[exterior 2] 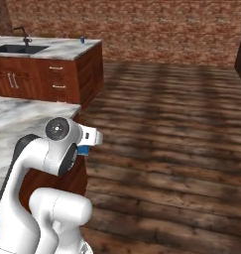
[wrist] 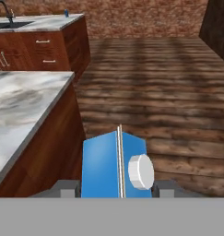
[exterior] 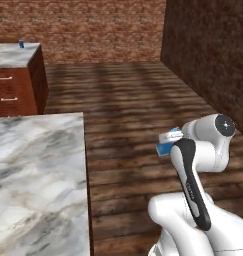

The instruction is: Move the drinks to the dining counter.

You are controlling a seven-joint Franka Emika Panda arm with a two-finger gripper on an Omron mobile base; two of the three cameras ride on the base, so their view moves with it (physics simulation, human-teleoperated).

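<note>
The dining worktop, with its black sink, lies far off at 11 o'clock, 1 small blue drink on its end, beyond the nearer marble island. The blue carton rides between the 2 fingers, clenched on its flat sides. It looks light and crushable, so those sides below the white cap suit best.

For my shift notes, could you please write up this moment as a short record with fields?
held item: blue carton with a white cap, between the fingers of the claw
claw: shut on the carton
carton position: in the air over the wooden floor
nearest surface: marble island, to the left in the hand view
destination: dining counter with the sink, far left
already there: small blue item near the counter's corner
</note>
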